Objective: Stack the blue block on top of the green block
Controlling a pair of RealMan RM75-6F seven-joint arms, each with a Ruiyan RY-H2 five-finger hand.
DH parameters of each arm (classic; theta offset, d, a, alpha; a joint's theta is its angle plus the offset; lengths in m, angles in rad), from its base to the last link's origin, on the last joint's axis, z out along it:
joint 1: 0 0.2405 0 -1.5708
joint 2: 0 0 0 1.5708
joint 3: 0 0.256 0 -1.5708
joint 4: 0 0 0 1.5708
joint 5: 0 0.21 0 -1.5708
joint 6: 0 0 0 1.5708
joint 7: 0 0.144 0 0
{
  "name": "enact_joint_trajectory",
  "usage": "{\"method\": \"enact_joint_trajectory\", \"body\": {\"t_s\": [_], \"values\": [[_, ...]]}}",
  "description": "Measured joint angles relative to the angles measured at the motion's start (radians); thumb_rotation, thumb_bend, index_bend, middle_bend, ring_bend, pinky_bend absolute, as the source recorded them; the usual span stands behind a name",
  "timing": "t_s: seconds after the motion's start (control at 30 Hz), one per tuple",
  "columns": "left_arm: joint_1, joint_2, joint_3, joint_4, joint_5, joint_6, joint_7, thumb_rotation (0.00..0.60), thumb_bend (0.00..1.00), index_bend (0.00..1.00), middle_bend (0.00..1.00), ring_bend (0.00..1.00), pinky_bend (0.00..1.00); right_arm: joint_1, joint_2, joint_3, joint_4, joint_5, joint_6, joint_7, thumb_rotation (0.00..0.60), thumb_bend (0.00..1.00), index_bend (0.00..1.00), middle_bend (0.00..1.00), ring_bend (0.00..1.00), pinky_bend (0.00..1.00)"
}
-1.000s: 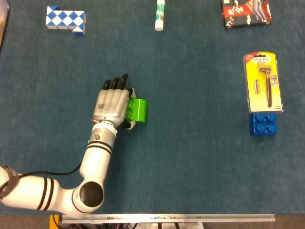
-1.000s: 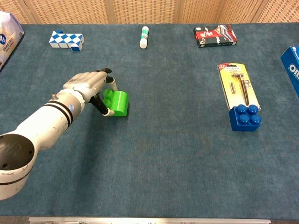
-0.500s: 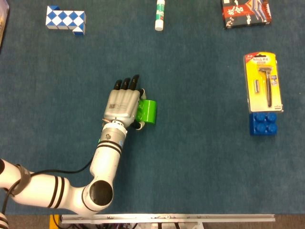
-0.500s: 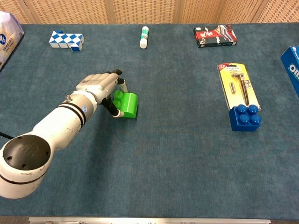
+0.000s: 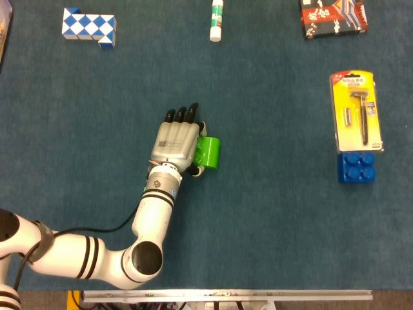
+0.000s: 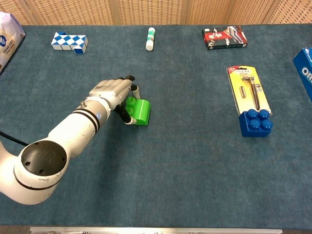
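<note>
My left hand [image 5: 175,143] [image 6: 113,90] grips the green block [image 5: 210,152] [image 6: 141,112] left of the table's middle. The block is upright, with its studs facing up beside the palm and the fingers pinching it from its near and far sides. Whether it rests on the cloth or hangs just above it, I cannot tell. The blue block [image 5: 357,168] [image 6: 255,123] sits studs-up at the right, just below a razor pack, well away from the hand. My right hand shows in neither view.
A yellow razor pack [image 5: 357,110] [image 6: 251,92] touches the blue block's far side. Along the back lie a blue-white snake cube [image 5: 89,26] [image 6: 69,42], a glue stick [image 5: 216,19] [image 6: 150,38] and a red-black box [image 5: 333,17] [image 6: 224,37]. A blue packet [image 6: 304,68] pokes in at the right edge.
My left hand has moved to the right across the cloth, taking the green block with it. The blue block has stayed put.
</note>
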Motion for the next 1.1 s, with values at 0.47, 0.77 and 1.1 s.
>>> {"method": "enact_joint_trajectory", "body": {"t_s": [0.47,0.77,1.1], "values": [[-0.003,-0.007,0.004,-0.004,0.023,-0.012,-0.011,0.600,0.26,0.22,0.00,0.00,0.05,0.002,-0.002,-0.001,-0.003,-0.002,-0.006,-0.011,0.600,0.43,0.39,0.30,0.27,0.33],[-0.003,-0.014,0.014,-0.010,0.042,0.000,-0.009,0.600,0.26,0.11,0.00,0.00,0.05,0.002,-0.001,-0.004,-0.004,-0.005,-0.009,-0.015,0.600,0.43,0.39,0.30,0.27,0.33],[0.026,0.034,0.047,-0.110,0.110,0.071,-0.007,0.600,0.26,0.11,0.00,0.00,0.05,0.003,-0.004,-0.006,-0.006,-0.007,-0.012,-0.027,0.600,0.43,0.39,0.30,0.27,0.33]]}}
